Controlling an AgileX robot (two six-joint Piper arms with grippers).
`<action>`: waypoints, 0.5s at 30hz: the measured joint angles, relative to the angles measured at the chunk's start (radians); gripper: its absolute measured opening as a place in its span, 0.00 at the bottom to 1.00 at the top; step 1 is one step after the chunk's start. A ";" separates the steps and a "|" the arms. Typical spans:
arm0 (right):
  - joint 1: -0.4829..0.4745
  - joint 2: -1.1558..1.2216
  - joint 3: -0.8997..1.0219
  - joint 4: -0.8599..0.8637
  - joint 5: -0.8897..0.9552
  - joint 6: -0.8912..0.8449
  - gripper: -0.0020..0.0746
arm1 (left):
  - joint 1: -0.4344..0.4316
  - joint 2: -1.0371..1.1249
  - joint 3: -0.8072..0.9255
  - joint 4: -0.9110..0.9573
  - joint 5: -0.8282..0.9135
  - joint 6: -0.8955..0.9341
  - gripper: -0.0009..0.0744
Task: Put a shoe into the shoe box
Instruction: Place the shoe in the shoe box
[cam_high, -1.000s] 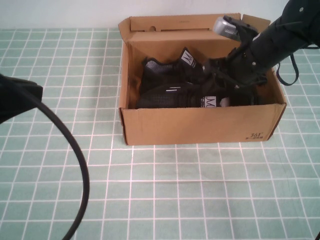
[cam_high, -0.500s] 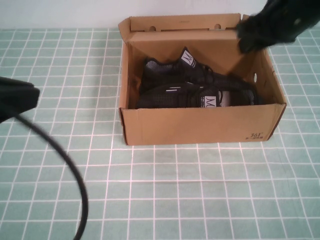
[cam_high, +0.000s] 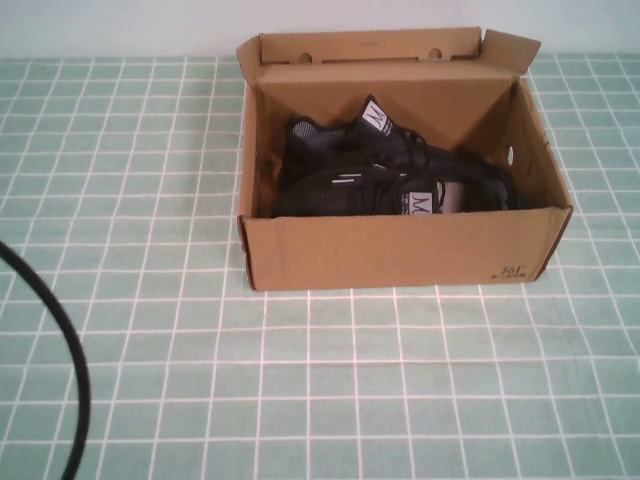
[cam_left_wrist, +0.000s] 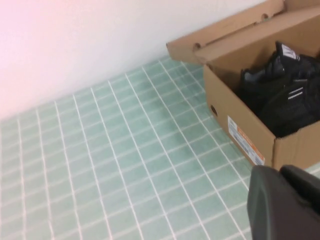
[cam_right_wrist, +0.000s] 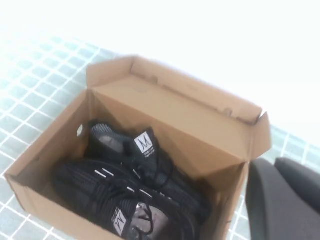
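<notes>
The brown cardboard shoe box (cam_high: 400, 252) stands open in the middle of the green tiled table. Two black knit shoes lie inside it side by side, one toward the front wall (cam_high: 345, 190) and one behind it (cam_high: 335, 140), both showing white tongue labels. Neither arm shows in the high view. My left gripper (cam_left_wrist: 280, 172) hangs shut and empty off the box's left end, above the tiles. Shut on nothing as well, my right gripper (cam_right_wrist: 274, 165) hovers outside the box's right end, looking down on the shoes (cam_right_wrist: 120, 200).
The box's hinged lid (cam_high: 370, 45) is folded back behind it, near the white wall. A black cable (cam_high: 62, 335) curves across the lower left of the table. Green tiles (cam_high: 400, 380) stretch in front of the box.
My right arm has lifted out of the box and left the high view, its gripper closing empty. The left arm has drawn back off the left edge, leaving only its cable.
</notes>
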 joint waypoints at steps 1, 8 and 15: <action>0.000 -0.044 0.038 0.000 -0.019 -0.002 0.02 | 0.000 0.000 0.017 0.000 -0.010 -0.008 0.01; 0.000 -0.353 0.434 -0.013 -0.206 -0.004 0.02 | 0.000 0.000 0.114 -0.084 -0.040 0.015 0.01; 0.000 -0.636 0.933 -0.009 -0.426 0.001 0.02 | 0.000 0.000 0.128 -0.236 -0.048 0.142 0.01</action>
